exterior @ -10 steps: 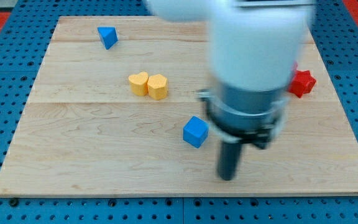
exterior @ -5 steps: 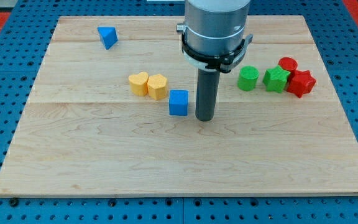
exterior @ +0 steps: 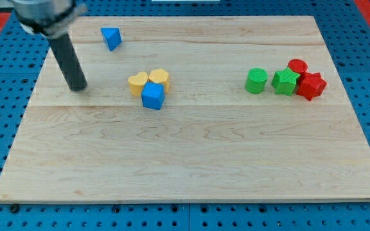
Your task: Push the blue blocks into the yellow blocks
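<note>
Having shoved the blue cube (exterior: pixel 153 96) against the yellow heart and hexagon, my bare tip (exterior: pixel 78 87), no pincer fitted, has swung left toward the blue triangular block (exterior: pixel 111 38).

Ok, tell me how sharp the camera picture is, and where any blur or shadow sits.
Camera view: lighting is even, with no glare on the pale wooden board. The blue cube touching the yellow heart-shaped and hexagonal blocks is crisp, casting only a faint shadow. The dark rod's upper part at the view's top left is motion-blurred; my tip is fairly sharp.
</note>
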